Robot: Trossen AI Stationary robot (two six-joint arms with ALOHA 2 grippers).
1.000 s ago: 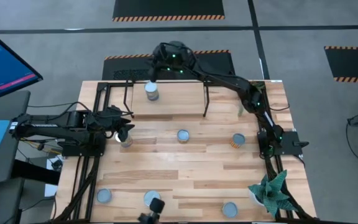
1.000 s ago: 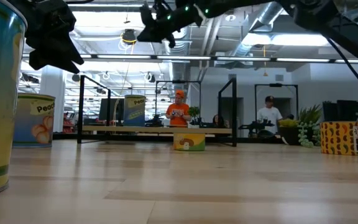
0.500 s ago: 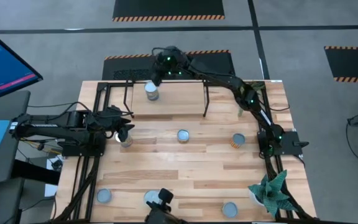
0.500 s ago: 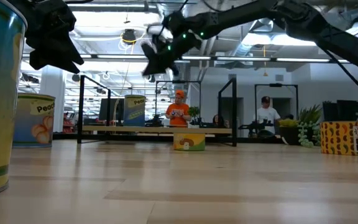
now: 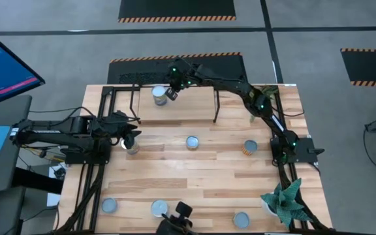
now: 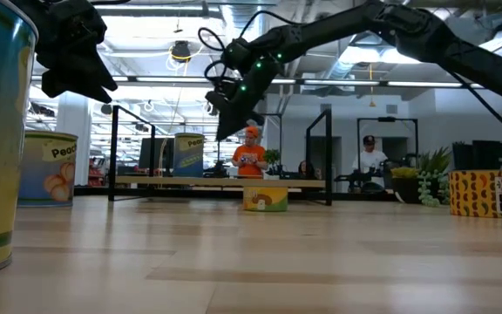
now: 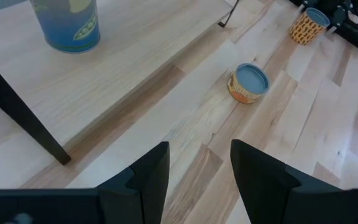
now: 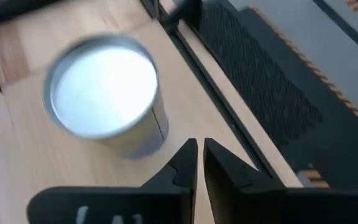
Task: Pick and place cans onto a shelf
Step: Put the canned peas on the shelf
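Light wooden table (image 5: 194, 176), black-rod shelf (image 5: 175, 104) bearing one can (image 5: 159, 95), six cans scattered, potted plant (image 5: 284, 199)

The right gripper (image 5: 172, 93) has descended beside the shelved can (image 5: 159, 96).

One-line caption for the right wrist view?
Right pincer, nearly shut and empty, hovers beside a silver-topped can standing on the shelf board.

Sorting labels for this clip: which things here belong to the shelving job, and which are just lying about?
Job: the cans, one already standing on the shelf, six on the table, e.g..
Lying about: potted plant, monitor.
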